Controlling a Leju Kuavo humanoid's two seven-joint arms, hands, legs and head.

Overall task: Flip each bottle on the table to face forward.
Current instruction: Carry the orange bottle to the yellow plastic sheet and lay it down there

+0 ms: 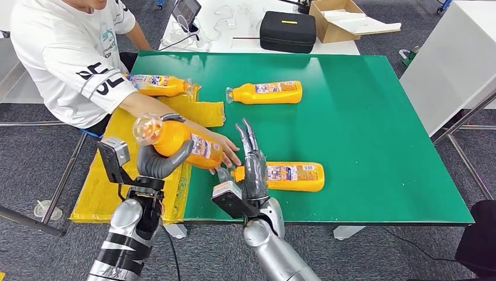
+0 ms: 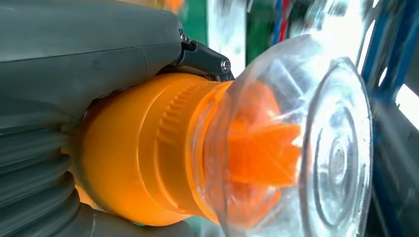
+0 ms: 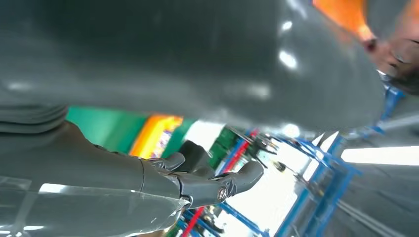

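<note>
My left hand grips an orange bottle with a clear cap, raised above the table's left edge; a person's hand reaches beneath it. Up close, the left wrist view has the orange bottle neck and its clear cap against my left hand. My right hand stands with fingers straight and apart, holding nothing, over the neck end of an orange bottle lying near the front edge. Two more orange bottles lie flat: one mid-table, one at the far left.
The green table has open surface on its right half. Yellow padding hangs over the left side. A person in a white shirt sits at the left. A black case and cardboard box stand behind.
</note>
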